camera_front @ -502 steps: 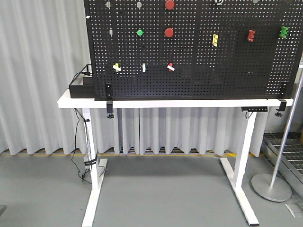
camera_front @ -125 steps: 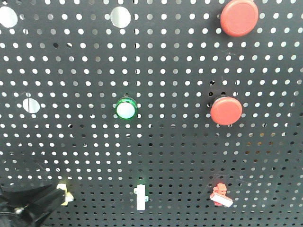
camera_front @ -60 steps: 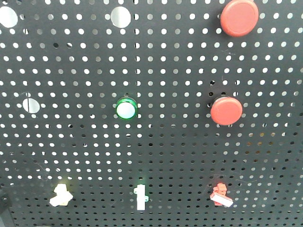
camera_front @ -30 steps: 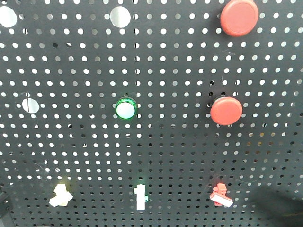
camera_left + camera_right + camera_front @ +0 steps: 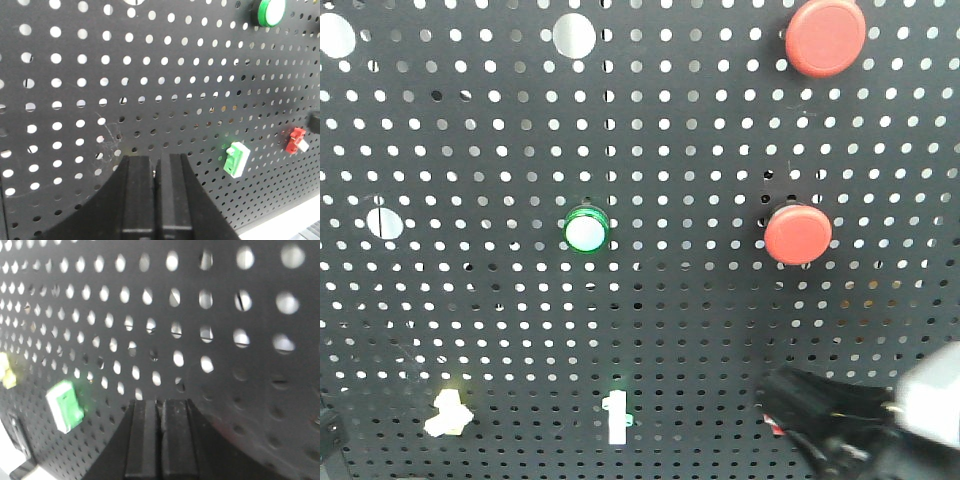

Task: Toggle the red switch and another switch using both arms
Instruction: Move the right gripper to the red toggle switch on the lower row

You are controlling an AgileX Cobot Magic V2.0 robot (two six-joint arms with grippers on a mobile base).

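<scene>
Beside the red switch (image 5: 295,140), the right fingers (image 5: 145,435) sit pressed together; left fingers (image 5: 137,195) likewise, well apart

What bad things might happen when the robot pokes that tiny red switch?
The right gripper covers the red switch in the front view, so its shut tips might miss the tiny lever and jab the pegboard. The green-and-white toggle sits next along that row; a sideways slip might flip it instead.

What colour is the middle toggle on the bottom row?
The toggle is green and white; the left wrist view shows it best.
</scene>
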